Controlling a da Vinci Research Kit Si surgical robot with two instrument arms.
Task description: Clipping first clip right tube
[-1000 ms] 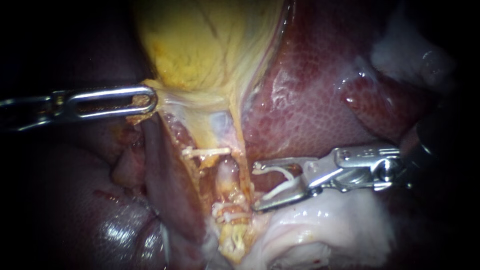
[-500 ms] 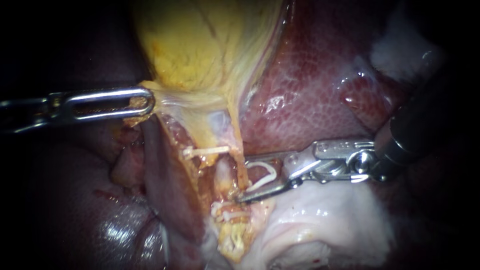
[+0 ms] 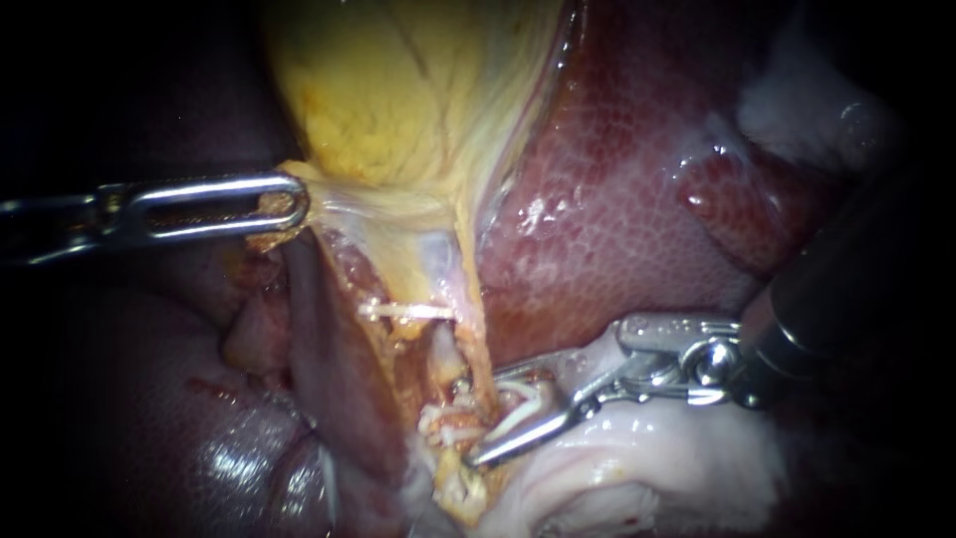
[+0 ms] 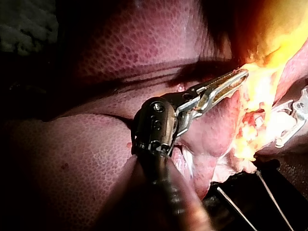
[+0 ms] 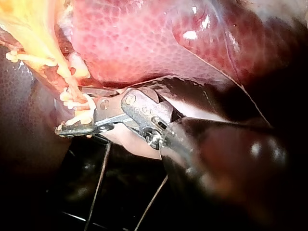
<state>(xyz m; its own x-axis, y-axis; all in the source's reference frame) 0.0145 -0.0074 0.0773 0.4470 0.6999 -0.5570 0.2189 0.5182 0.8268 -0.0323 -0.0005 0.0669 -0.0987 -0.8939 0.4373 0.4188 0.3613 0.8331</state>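
White clip (image 3: 520, 403), gripped in right instrument's (image 3: 488, 416) half-open jaws, meets the tube (image 3: 445, 351); left instrument (image 3: 284, 204) clamps gallbladder (image 3: 398, 90).

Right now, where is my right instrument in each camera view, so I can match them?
Endoscope view: the right instrument enters from the right, its jaws holding a white clip and reaching the tube.
Left wrist view: it is the second instrument, beyond the left instrument, across the gallbladder.
Right wrist view: it comes in from the bottom edge, jaws at the tube.
Shared landmark: the yellow gallbladder.
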